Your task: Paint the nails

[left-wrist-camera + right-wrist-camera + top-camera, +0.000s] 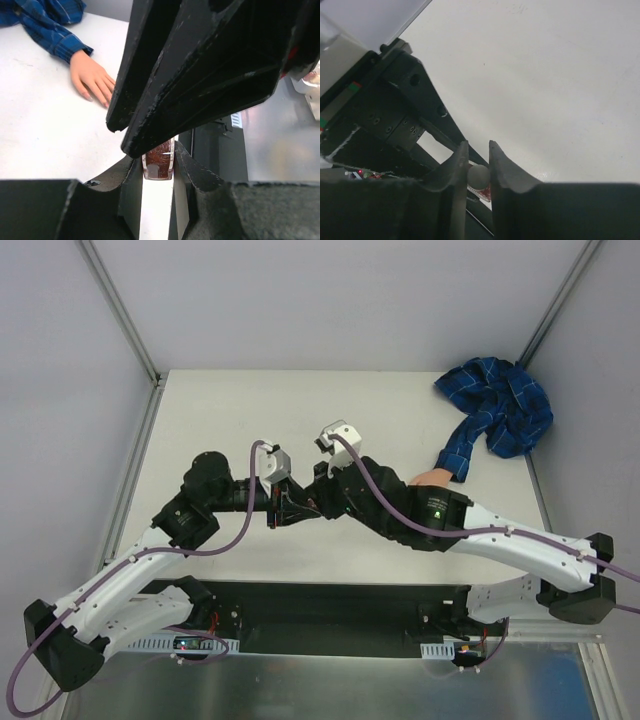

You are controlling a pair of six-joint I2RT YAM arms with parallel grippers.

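The fake hand [92, 80] lies palm down on the table with its blue plaid sleeve [45, 20]; its small nails [105, 103] show at the fingertips. In the top view the hand [428, 477] is mostly hidden under my right arm. My left gripper [158, 150] is shut on a tiny bottle [158, 162] of reddish polish. My right gripper [479, 150] is shut on the bottle's round white cap [479, 176]. Both grippers meet above the table's near middle, left gripper [279, 508] against right gripper [306, 502], well left of the hand.
The crumpled plaid shirt [497, 412] fills the far right corner of the white table [250, 410]. Grey walls with metal frame rails [120, 310] close in the table. A black mounting strip [330, 605] runs along the near edge.
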